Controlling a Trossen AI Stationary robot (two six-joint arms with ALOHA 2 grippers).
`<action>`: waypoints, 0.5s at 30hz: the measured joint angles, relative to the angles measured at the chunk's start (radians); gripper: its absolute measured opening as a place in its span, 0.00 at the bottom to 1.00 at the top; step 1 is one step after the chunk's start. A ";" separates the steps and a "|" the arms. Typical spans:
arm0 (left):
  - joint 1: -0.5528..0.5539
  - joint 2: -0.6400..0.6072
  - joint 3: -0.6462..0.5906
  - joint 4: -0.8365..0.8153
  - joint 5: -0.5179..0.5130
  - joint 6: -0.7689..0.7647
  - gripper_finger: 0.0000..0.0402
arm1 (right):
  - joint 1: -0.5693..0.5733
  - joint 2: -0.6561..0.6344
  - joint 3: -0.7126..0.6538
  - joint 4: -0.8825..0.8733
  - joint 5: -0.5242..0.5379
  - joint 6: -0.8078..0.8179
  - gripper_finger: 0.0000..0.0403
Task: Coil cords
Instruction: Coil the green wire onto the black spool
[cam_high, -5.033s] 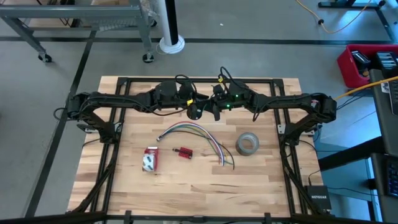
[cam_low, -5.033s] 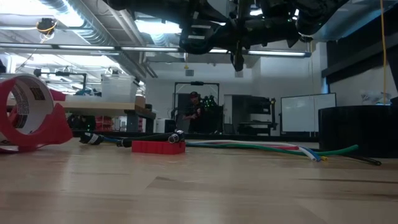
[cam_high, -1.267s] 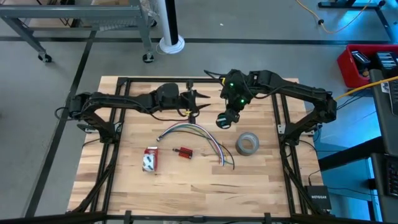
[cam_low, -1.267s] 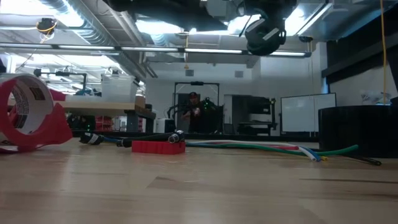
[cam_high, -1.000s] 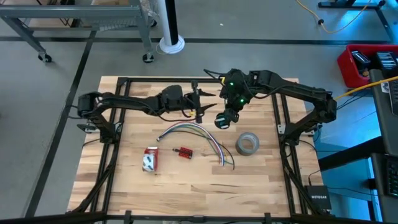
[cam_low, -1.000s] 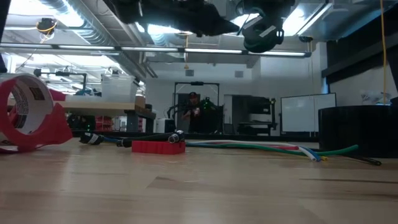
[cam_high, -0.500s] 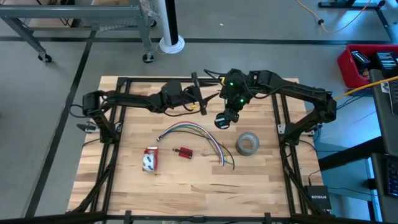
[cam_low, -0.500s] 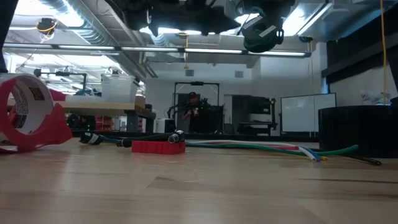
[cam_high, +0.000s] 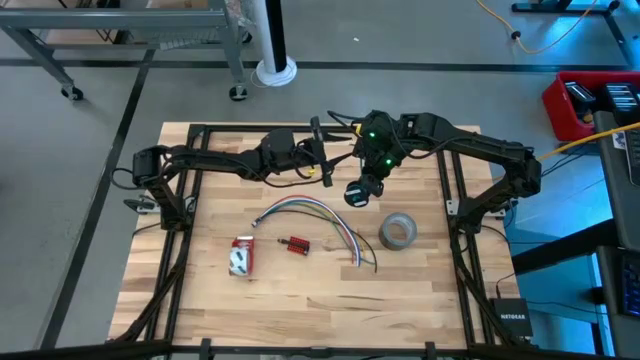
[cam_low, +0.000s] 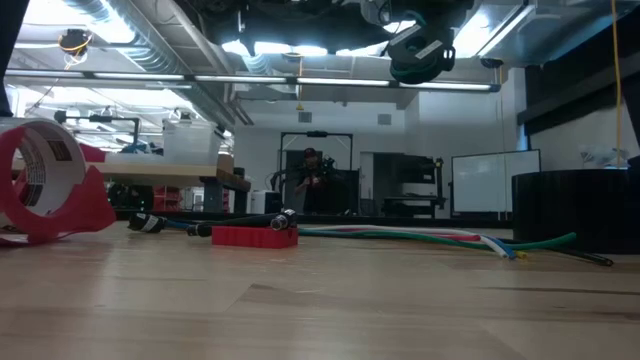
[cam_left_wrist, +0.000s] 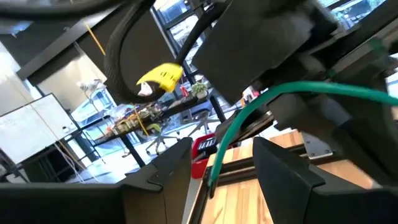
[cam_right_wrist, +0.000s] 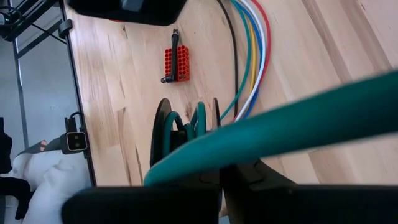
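Cords (cam_right_wrist: 186, 127) coiled, apparently in right tool (cam_high: 357, 193)

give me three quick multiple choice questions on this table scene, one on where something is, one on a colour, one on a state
1. Where does the grey tape roll lie on the table in the high view?
A. the picture's right side
B. the picture's left side
C. on top of the red tape dispenser

2. What colour is the small block near the table's middle?
A. blue
B. red
C. yellow

3. How does the right gripper hang?
A. resting on the wood
B. pressed on the tape roll
C. raised above the table with a teal cord looped at it

Answers: 1 A, the roll sits right of the coloured wires. 2 B, it shows red in the high and right wrist views. 3 C, the low view shows it up near the ceiling lights, well off the wood.
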 joint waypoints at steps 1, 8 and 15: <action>0.003 0.000 0.000 -0.002 0.000 -0.003 0.41 | 0.000 0.000 0.000 0.005 0.000 0.000 0.00; 0.021 0.000 0.000 -0.002 0.000 -0.005 0.41 | 0.000 0.000 0.000 0.035 -0.014 0.000 0.00; 0.021 0.000 0.000 -0.002 0.006 -0.005 0.40 | 0.000 0.000 0.000 0.056 -0.014 0.000 0.00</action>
